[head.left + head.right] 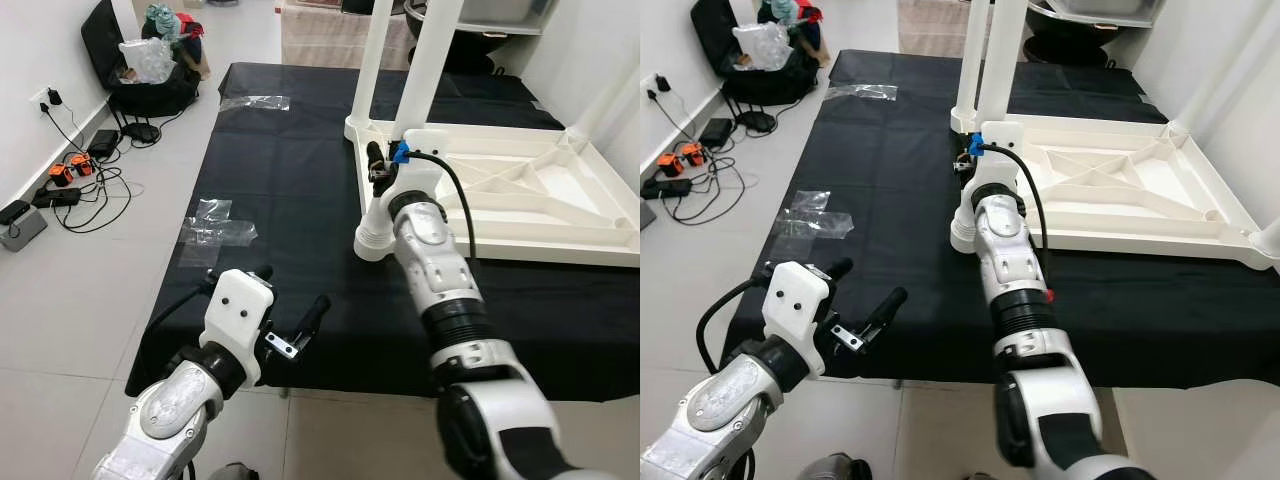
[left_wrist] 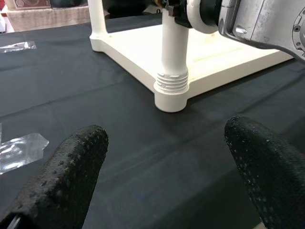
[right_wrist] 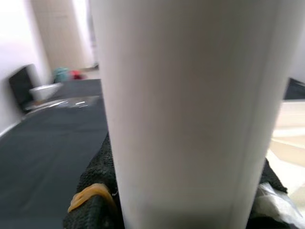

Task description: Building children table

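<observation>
The right arm is reaching forward across the black cloth (image 1: 280,190), its right tool (image 1: 378,165) pinching the upright white table leg (image 2: 174,52) that is standing in the near corner socket of the upturned white tabletop (image 1: 560,215). In the right wrist view the leg (image 3: 190,114) is sitting between the black fingers (image 3: 93,191). The left arm is bending low at the cloth's near edge, its left tool (image 2: 162,167) hovering with fingers (image 2: 66,171) spread wide, pointing toward that leg.
</observation>
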### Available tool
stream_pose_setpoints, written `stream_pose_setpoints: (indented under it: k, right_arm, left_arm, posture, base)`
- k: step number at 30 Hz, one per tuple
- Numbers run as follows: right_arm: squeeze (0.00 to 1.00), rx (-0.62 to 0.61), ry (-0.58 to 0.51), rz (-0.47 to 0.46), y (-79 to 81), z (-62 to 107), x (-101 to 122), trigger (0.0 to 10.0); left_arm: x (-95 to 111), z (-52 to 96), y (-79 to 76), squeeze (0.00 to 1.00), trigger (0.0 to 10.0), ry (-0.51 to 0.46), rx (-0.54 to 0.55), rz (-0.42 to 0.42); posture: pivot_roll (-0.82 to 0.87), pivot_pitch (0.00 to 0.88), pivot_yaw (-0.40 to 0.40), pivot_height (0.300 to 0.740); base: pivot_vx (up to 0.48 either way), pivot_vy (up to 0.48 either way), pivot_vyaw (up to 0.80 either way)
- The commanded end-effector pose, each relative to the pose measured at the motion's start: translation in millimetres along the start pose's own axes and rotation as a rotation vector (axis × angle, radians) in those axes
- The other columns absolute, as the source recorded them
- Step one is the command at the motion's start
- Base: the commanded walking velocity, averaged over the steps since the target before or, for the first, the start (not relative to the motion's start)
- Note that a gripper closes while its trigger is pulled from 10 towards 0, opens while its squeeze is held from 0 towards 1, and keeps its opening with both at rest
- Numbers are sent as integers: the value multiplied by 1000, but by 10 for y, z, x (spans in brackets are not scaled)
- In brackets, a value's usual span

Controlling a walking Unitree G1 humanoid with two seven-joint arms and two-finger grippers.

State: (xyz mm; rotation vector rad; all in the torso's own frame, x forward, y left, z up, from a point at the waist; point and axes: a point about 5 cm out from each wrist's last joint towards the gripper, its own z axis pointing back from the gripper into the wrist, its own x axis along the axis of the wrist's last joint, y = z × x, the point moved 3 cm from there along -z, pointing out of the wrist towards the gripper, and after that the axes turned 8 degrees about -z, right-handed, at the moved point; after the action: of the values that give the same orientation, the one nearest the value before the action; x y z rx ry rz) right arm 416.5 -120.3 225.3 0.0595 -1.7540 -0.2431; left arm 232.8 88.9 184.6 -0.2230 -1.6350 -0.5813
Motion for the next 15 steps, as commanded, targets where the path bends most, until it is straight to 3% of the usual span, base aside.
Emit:
stream_pose_setpoints:
  k: [1, 3, 5, 6, 10, 11, 15]
  right_arm:
    - [0, -117, 17, 7, -210, 17, -59, 0]
    - [0, -196, 41, -43, -28, 74, -100, 0]
    - [0, -196, 41, -43, -28, 74, -100, 0]
    - [0, -159, 65, -79, 151, 115, -129, 10000]
    - [0, -128, 67, -94, 210, 126, -131, 10000]
    - [1000, -87, 66, -108, 259, 128, -121, 10000]
    - [1000, -41, 46, -113, 309, 130, -61, 10000]
  left_arm:
    - [-41, -7, -32, 0, 10000, 14, -15, 6]
    - [-42, -1, -35, 0, 10000, 16, -12, 6]
    - [-42, -1, -35, 0, 10000, 16, -12, 6]
    - [-48, 5, -35, 0, 10000, 20, -11, 6]
    - [-53, 8, -37, 0, 10000, 21, -11, 6]
    - [-58, 8, -41, 0, 10000, 22, -11, 6]
    - [-65, 5, -45, 0, 10000, 23, -12, 9]
  posture:
    - [92, 124, -78, 740]
    - [98, 125, -80, 740]
    - [98, 125, -80, 740]
    - [97, 124, -83, 740]
    - [97, 124, -83, 740]
    - [97, 124, -83, 740]
    - [91, 117, -82, 740]
  base:
    - [0, 0, 0]
    - [0, 0, 0]
    - [0, 0, 0]
    - [0, 0, 0]
    - [0, 0, 0]
    - [0, 0, 0]
    - [0, 0, 0]
